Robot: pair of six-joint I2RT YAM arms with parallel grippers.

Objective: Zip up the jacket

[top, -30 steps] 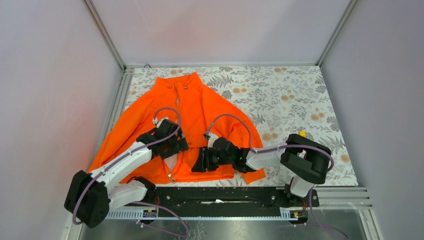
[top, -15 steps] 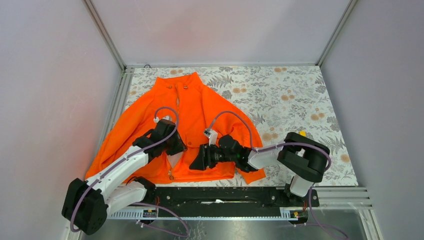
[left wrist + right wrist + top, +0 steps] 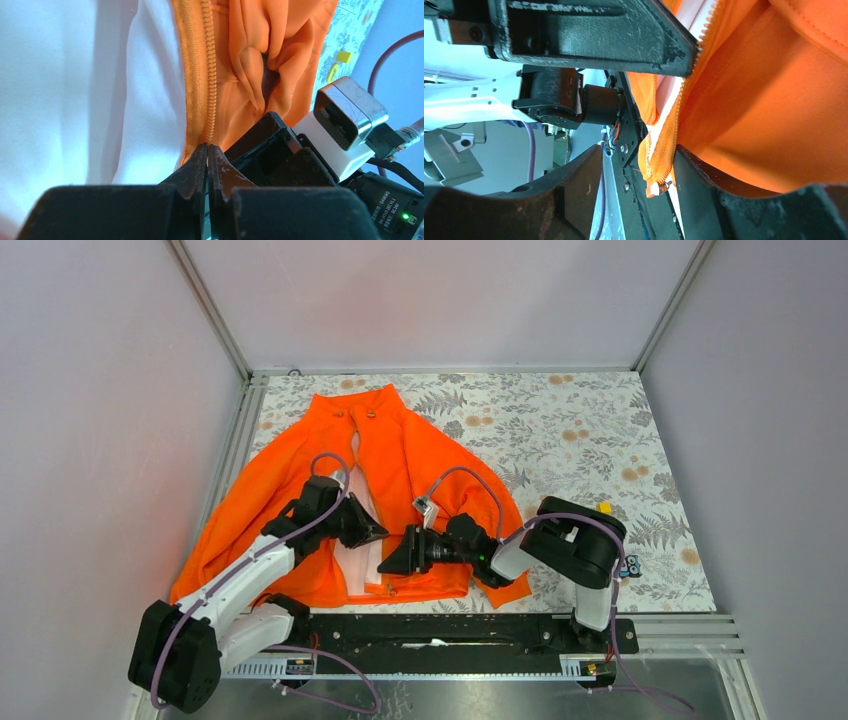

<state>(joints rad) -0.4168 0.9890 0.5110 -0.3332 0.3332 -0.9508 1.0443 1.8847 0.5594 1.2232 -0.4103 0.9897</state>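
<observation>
Top external view: floral worktop [image 3: 580,440] across the middle of the frame, grey walls on three sides. Spread over its left half, jacket [image 3: 400,455], bright orange, collar toward the top of the frame, hem toward the bottom. Front parted low down, pale lining [image 3: 352,552] showing in the gap. In from the lower left, left claw [image 3: 372,532], tips at the right edge of that gap. In from the right, right claw [image 3: 392,560], just beside the other, low on the right front panel near the hem.

Left wrist view: left claw [image 3: 207,150] pressed together at lower centre, pinching the jacket's edge where the orange zipper [image 3: 207,75] meets white lining [image 3: 155,100]. Teeth running straight up to the top of the frame. Black body and small camera of the right arm at lower right.

Right wrist view: right claw [image 3: 636,155] spread, fingers along the bottom of the frame. Zipper [image 3: 664,150] hanging in the gap between them, gripped by neither, its lower end at bottom centre. Left claw black across the top.
</observation>
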